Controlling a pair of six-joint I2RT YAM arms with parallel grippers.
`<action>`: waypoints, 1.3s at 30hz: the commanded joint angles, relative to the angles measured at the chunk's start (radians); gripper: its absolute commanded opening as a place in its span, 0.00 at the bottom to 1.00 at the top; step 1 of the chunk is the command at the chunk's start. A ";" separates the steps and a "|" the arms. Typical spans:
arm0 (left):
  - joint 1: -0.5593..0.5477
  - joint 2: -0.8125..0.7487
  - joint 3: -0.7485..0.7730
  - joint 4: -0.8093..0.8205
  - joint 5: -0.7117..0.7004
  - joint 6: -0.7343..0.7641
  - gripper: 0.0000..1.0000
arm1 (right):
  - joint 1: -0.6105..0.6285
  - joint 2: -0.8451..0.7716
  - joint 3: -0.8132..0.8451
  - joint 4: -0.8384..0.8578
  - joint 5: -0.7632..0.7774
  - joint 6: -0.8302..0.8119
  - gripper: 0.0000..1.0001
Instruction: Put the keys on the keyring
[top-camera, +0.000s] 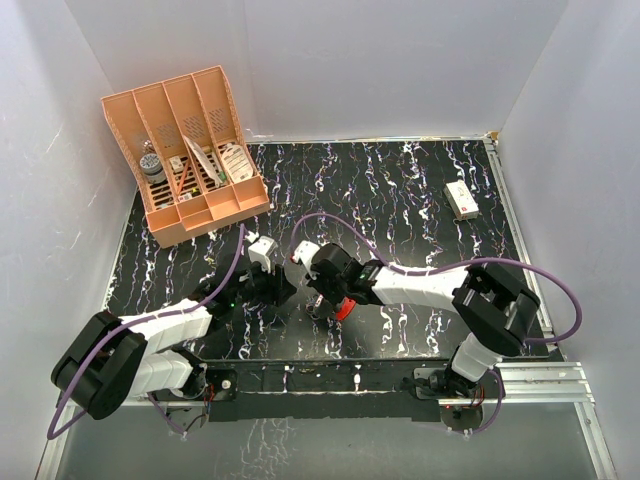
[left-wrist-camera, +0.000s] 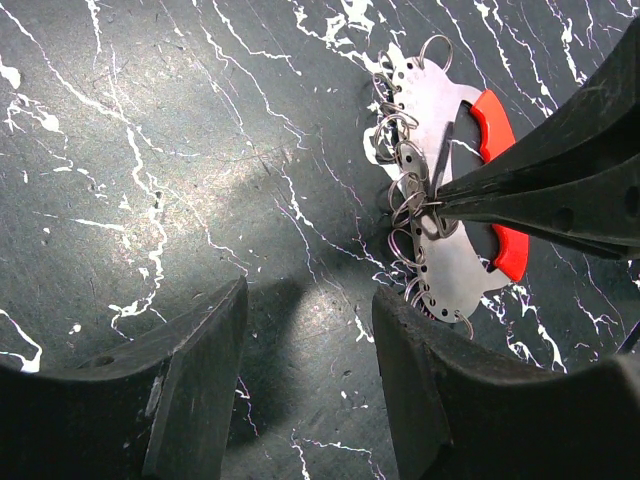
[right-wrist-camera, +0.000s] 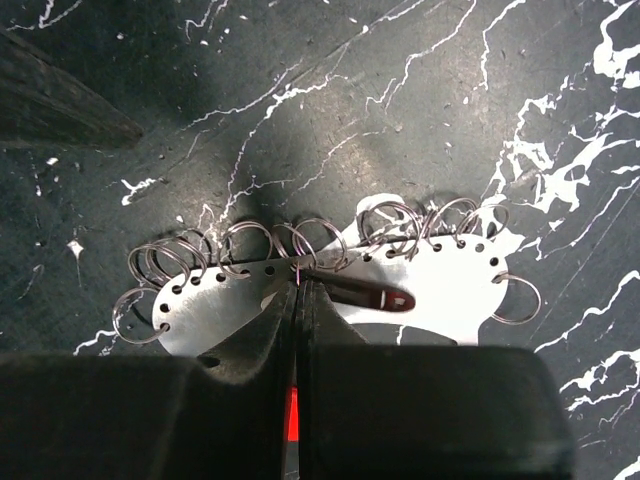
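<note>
Under right gripper (right-wrist-camera: 297, 288), key (right-wrist-camera: 370, 293) partly hidden

Left fingers (left-wrist-camera: 190, 400) apart, right fingers (right-wrist-camera: 230, 390) together

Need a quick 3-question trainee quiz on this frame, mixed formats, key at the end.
1. True or false: the left gripper is shut on the keyring.
2. The keyring's red crescent sits: A) on the edge with the wire rings, B) on the opposite edge, C) on both edges.
3. Which gripper is shut at the keyring's ringed edge?
Key: 1 false, its fingers stand open over bare table. 2 B. 3 the right gripper.
</note>
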 joint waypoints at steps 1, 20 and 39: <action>0.008 -0.024 -0.008 0.003 0.018 -0.003 0.51 | 0.007 -0.013 0.035 -0.004 0.047 0.004 0.00; 0.007 0.066 0.020 0.098 0.185 0.011 0.51 | 0.008 -0.154 -0.040 0.043 0.024 -0.068 0.00; -0.025 0.255 0.099 0.198 0.269 -0.008 0.52 | 0.000 -0.443 -0.177 0.034 0.093 0.168 0.00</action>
